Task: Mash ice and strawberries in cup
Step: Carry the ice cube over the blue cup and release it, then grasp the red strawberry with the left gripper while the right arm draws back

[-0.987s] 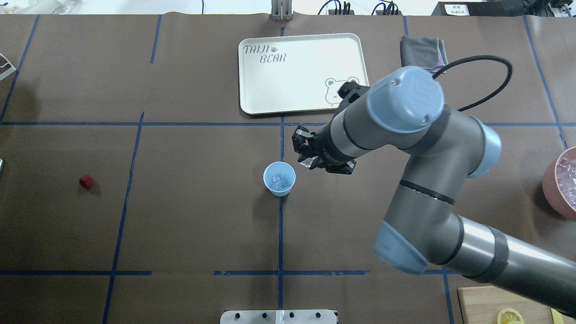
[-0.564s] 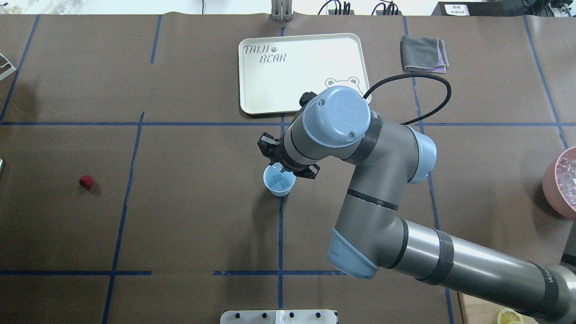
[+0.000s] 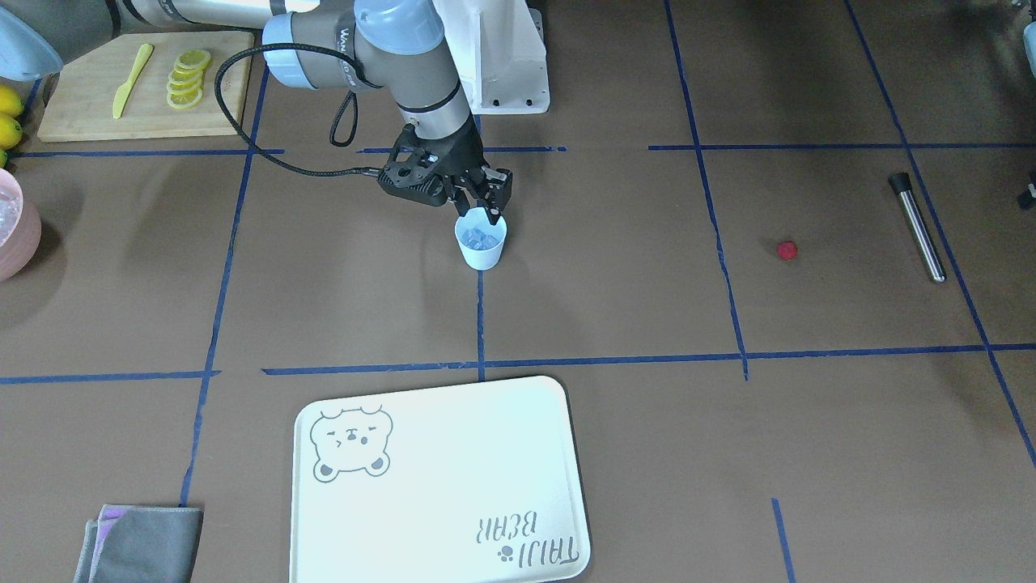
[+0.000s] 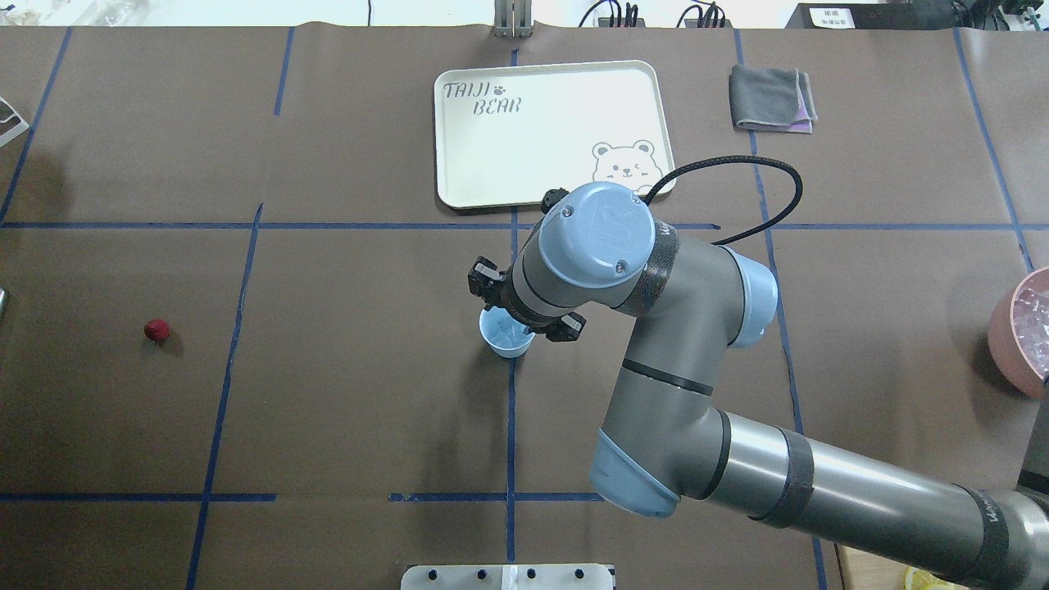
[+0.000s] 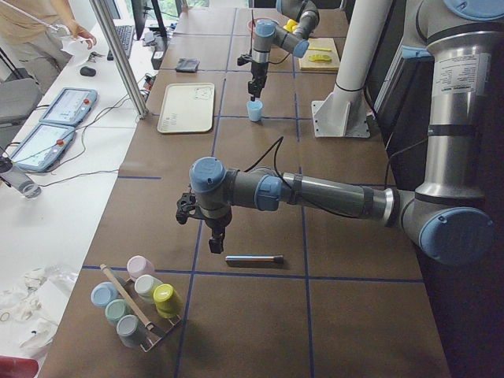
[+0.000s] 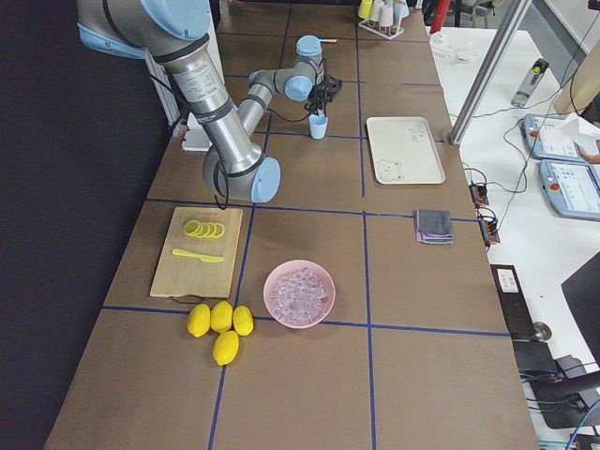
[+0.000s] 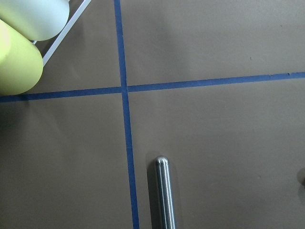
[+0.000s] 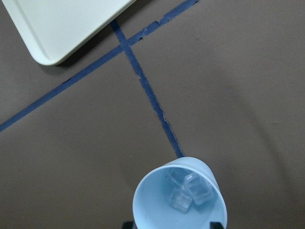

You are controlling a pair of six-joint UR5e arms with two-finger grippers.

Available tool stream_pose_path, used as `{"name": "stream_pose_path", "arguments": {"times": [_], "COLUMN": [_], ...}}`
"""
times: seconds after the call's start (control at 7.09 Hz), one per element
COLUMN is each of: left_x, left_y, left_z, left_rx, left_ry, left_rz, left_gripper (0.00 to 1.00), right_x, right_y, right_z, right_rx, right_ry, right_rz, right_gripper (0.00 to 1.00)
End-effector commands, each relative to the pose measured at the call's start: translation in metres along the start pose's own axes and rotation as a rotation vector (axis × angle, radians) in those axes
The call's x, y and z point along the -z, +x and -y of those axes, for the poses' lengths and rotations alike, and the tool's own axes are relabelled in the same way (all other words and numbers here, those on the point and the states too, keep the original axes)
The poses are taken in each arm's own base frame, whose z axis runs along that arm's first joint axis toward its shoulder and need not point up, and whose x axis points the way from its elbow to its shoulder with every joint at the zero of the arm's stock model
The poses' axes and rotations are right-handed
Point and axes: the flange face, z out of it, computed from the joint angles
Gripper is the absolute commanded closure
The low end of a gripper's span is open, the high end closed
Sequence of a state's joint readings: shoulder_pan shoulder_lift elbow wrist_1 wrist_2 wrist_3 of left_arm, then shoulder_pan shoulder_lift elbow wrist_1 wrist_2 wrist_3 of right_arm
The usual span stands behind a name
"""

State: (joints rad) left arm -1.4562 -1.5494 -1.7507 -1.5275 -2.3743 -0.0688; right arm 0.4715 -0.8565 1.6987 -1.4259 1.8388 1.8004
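1. While every place below is reckoned from the cup [image 3: 482,249], the desk [image 4: 369,393] comes first: brown covering, blue tape grid.
2. Right arm [image 4: 680,385]: enters from the robot's right, wrist directly over the cup.
3. Left arm [image 5: 331,195]: stretched out far to the cup's left.
4. Tray [image 4: 549,131]: cream, bear print, flat on the desk beyond the cup, apart from it.
5. Cutting board [image 3: 73,121]: right of the cup, nearer the robot; carries lemon slices and a yellow knife.
6. Pink bowl [image 4: 1001,344]: far right of the cup, filled with clear chunks.
7. Grey cloth [image 4: 770,98]: folded, beyond the cup and to its right.
8. Right pincer [image 3: 488,212]: pointed down, tips at the cup's mouth. The wrist view shows two tips a wide gap apart; nothing is clamped between them.
9. Left pincer [image 5: 214,246]: pointed down, close above the steel rod; its width cannot be told.
10. Steel rod [image 3: 919,231]: lying flat, farther left of the cup than the strawberry [image 4: 156,329].
11. Cup: upright on a tape line, mid-desk.
12. Strawberry: single red berry on bare desk, well left of the cup.
13. Ice [image 8: 183,195]: a few clear chunks in the cup's bottom.
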Motion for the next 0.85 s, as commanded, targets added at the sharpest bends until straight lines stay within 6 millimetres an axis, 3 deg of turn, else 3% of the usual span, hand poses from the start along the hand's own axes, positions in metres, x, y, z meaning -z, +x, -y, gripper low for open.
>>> {"name": "stream_pose_path", "arguments": {"times": [0.0,0.14,0.28,0.42,0.56,0.71], "left_x": [-0.022,-0.040,-0.062,-0.081,-0.116,-0.142], "left_y": [0.051,0.094,0.138,0.191,0.218,0.240], "left_z": [0.008,0.009,0.004,-0.008,-0.020,-0.026], "left_rx": [-0.030,-0.063,-0.077,-0.030,0.001,0.006], "left_ry": [-0.026,-0.022,-0.032,-0.042,-0.071,-0.051], "left_rz": [-0.011,-0.034,-0.063,-0.095,-0.044,0.036], "left_gripper": [0.00,0.00,0.00,0.00,0.00,0.00], "right_x": [0.007,0.036,0.072,0.096,0.098,0.086], "right_y": [0.001,0.027,0.069,0.116,0.146,0.167], "right_z": [0.006,0.049,0.098,0.123,0.135,0.142], "right_rx": [-0.006,-0.049,-0.020,0.043,0.087,0.116], "right_ry": [-0.005,-0.033,-0.067,-0.070,-0.058,-0.051], "right_rz": [0.002,-0.006,-0.007,-0.014,-0.039,-0.074], "right_gripper": [0.01,0.00,0.00,0.00,0.00,0.00]}}
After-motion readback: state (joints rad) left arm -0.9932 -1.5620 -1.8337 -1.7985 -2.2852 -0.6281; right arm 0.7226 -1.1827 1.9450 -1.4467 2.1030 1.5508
